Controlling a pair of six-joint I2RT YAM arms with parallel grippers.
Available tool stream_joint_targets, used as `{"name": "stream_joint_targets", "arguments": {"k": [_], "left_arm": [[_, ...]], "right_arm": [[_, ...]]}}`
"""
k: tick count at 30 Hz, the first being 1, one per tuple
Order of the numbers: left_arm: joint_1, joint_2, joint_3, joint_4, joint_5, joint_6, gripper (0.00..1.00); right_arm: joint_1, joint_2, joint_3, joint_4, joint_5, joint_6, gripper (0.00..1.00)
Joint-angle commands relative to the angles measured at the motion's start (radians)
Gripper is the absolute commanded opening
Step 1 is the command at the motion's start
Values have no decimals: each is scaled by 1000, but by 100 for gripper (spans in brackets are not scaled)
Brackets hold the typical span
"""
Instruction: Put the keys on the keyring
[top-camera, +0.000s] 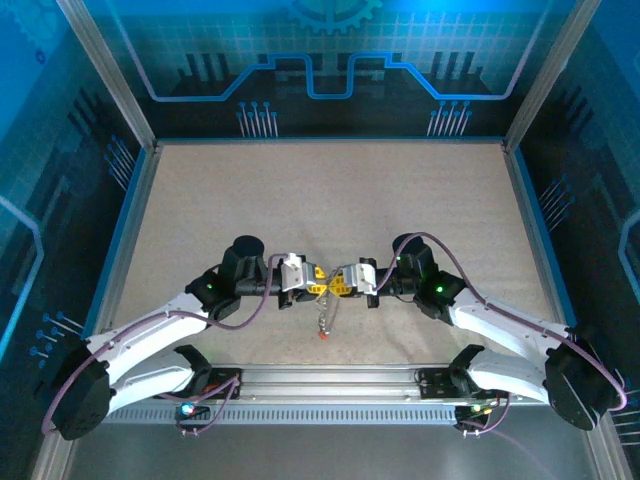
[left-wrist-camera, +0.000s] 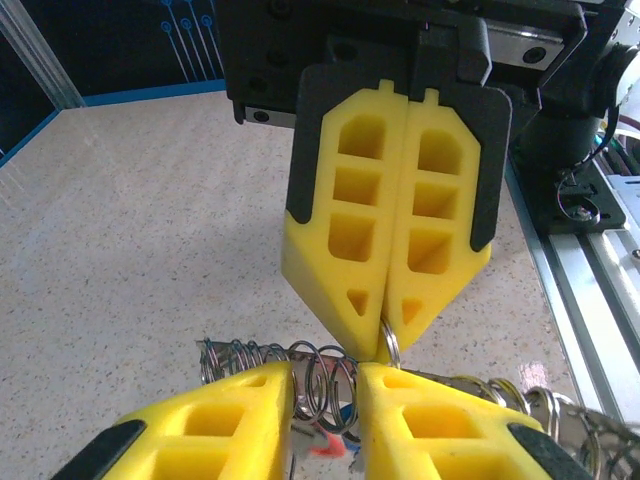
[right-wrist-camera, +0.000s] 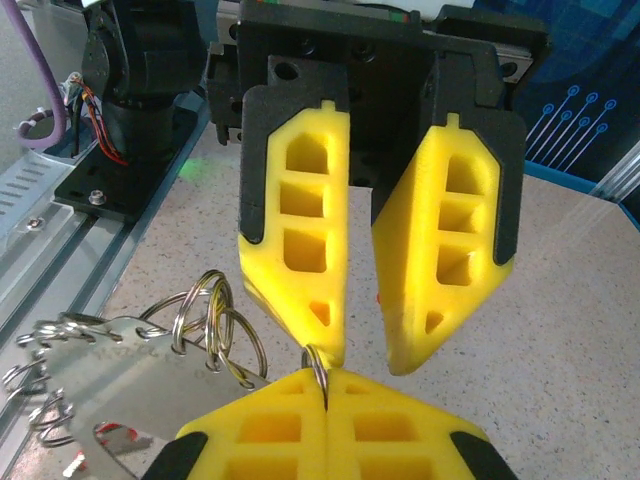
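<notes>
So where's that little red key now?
Seen from above, the red key ends the bunch of keys, on the near side of where the left gripper and right gripper meet, mid-table.

**Robotics laboratory test cell.** A speckled beige surface (top-camera: 330, 200) is enclosed by aluminium frame posts (top-camera: 108, 80) and blue wall panels (top-camera: 330, 60) printed with circuit-board graphics. An extruded aluminium rail (top-camera: 330, 385) at the near edge carries the left arm (top-camera: 150, 340) and right arm (top-camera: 510, 325), both cabled in purple.

A speckled beige tabletop (top-camera: 330, 200) sits within blue circuit-patterned walls (top-camera: 330, 60), metal rail (top-camera: 330, 385) along its front.
</notes>
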Motion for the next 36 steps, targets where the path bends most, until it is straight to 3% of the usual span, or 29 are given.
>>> {"name": "stream_joint_targets", "arguments": {"k": [1, 10, 27, 36], "left_arm": [[-13, -28, -10, -49, 43, 38, 27], [-12, -62, -7, -131, 25, 56, 30], [-13, 11, 26, -20, -12, 11, 25], [-13, -50, 27, -81, -145, 55, 26]], "right_arm": [[11, -13, 4, 67, 22, 2, 0], [4, -1, -2, 89, 10, 4, 0], [12, 2, 2, 99, 16, 24, 0], [11, 4, -8, 105, 0, 12, 0]]}}
